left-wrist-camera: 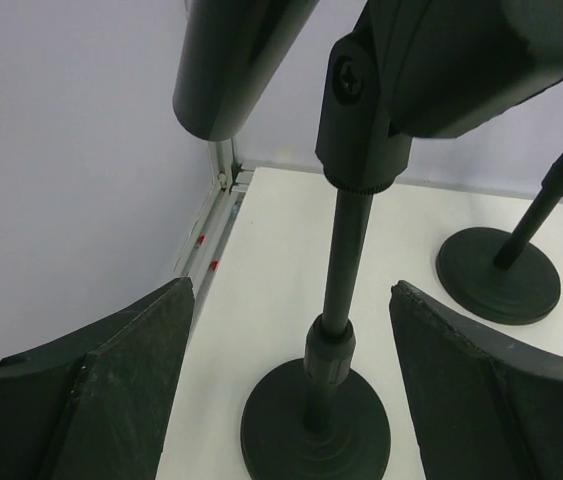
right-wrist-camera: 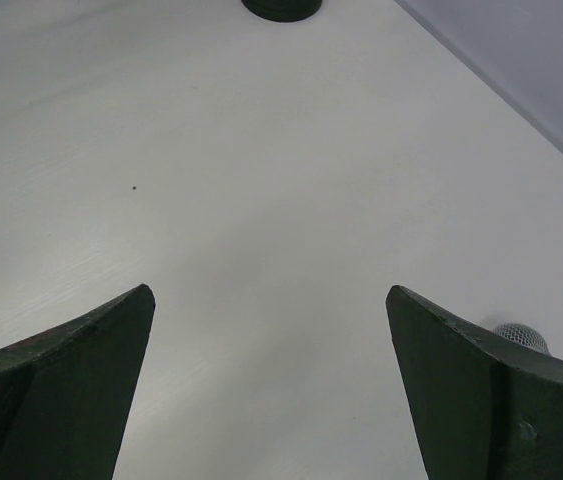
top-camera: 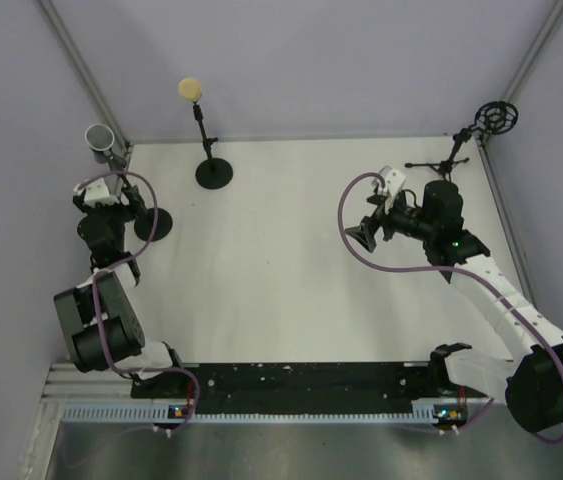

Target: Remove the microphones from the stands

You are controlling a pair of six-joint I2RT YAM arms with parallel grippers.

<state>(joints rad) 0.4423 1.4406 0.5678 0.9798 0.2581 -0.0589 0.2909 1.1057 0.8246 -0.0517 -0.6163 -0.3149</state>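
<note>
A dark microphone with a grey head sits tilted in the clip of a black stand at the far left. In the left wrist view its body and the clip are overhead, above the pole and round base. My left gripper is open, its fingers on either side of the pole well above the base, not touching it. My right gripper is open and empty over bare table, right of centre.
A second stand with a yellow foam microphone stands at the back. A tripod stand with a shock mount is at the back right. A silver mesh ball peeps out beside my right finger. Walls close the sides.
</note>
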